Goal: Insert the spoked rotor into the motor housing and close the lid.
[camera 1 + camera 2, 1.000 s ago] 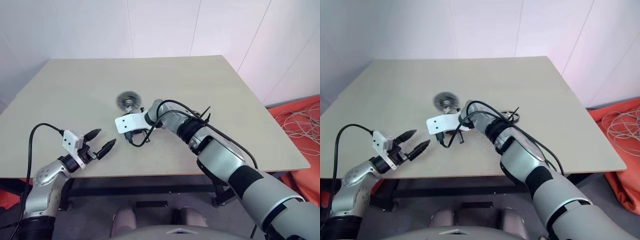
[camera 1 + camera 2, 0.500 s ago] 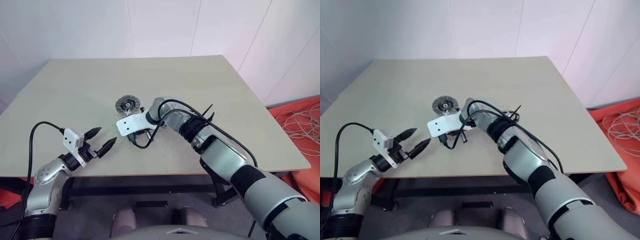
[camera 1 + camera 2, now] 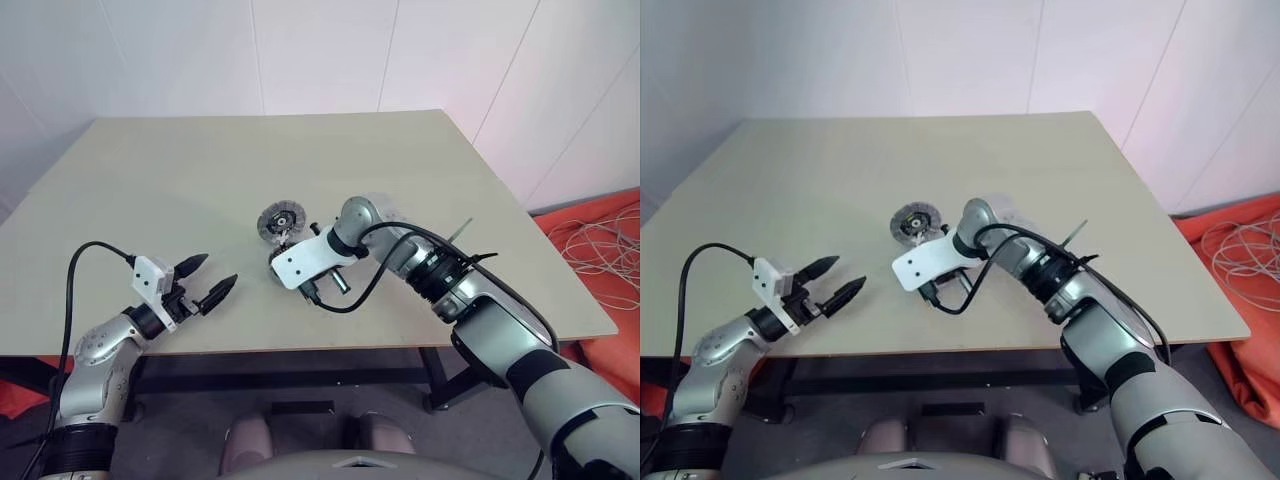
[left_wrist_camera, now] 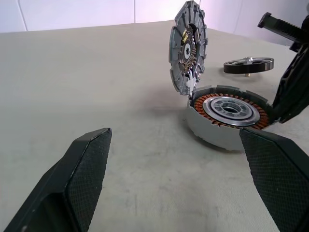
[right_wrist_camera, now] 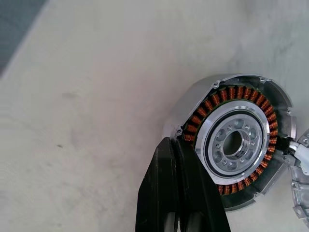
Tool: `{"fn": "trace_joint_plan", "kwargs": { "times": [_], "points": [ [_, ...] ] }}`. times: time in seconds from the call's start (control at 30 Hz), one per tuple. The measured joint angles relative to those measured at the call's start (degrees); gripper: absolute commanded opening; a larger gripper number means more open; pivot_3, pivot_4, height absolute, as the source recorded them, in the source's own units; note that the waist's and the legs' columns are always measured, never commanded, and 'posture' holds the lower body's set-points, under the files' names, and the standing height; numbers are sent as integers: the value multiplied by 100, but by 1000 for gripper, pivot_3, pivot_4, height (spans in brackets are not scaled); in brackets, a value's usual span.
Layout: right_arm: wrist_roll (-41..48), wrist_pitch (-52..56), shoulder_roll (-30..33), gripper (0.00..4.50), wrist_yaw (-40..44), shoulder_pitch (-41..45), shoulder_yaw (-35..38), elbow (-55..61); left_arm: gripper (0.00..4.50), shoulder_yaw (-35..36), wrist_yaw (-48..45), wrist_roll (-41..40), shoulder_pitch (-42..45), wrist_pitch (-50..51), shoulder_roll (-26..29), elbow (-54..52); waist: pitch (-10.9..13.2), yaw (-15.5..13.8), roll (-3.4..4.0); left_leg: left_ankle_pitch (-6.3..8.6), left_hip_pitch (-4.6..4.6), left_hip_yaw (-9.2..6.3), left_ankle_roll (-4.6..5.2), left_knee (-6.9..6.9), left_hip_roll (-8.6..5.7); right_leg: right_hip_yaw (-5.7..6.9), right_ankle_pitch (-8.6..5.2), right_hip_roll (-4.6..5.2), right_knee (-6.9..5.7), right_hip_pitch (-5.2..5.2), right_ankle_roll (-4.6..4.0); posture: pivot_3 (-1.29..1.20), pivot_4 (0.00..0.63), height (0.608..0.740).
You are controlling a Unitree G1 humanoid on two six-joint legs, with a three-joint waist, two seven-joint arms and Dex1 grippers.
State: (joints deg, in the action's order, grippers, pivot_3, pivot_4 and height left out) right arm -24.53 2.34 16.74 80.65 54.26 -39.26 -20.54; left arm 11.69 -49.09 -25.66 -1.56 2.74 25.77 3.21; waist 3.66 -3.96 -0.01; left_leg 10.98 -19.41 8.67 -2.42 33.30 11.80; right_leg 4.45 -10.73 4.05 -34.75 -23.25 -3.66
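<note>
The motor housing lies on the table with its copper windings and silver centre showing. Its lid stands upright on the hinge at the housing's edge, also seen as a ridged disc. The spoked rotor lies flat on the table just beyond the housing. My right gripper is shut, pointing steeply down, its tip over the housing's rim beside the windings, with nothing held. My left gripper hovers open near the table's front edge, to the left of the housing and aimed at it.
The beige table has broad bare areas at the back and left. An orange cloth with pale cables lies on the floor past the table's right edge. White walls stand behind the table.
My right hand has moved right and back toward me. The lid, blurred in motion a second ago, now stands still and upright, and the motor sits further right. The left arm has stayed put.
</note>
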Motion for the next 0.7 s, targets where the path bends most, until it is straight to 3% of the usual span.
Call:
{"fn": "trace_joint_plan", "kwargs": {
  "times": [0.17, 0.53, 0.7],
  "points": [
    [133, 330, 36, 8, 183, -248, -1, 585, 4500, -7, -49, 7, 106, -2, 3, 106, 1, -12, -4, 0, -1, -1, 0, 3, -3, -1, 0, 1, 2, 3, 0, 0, 0, 740],
    [122, 1028, -57, 8, -53, -248, -1, 605, 4500, -32, -64, 42, 139, -4, 3, 160, 0, -6, -6, -1, 7, -3, -2, 2, -2, 0, 0, 1, 1, 8, 0, 0, 0, 740],
    [131, 1380, -75, 1280, -87, -238, 0, 642, 4500, -32, -59, 47, 139, -4, 3, 160, 0, -8, -6, -1, 12, -3, -2, 1, -2, -1, 0, 1, 1, 14, 0, 0, 0, 740]
  ]
}}
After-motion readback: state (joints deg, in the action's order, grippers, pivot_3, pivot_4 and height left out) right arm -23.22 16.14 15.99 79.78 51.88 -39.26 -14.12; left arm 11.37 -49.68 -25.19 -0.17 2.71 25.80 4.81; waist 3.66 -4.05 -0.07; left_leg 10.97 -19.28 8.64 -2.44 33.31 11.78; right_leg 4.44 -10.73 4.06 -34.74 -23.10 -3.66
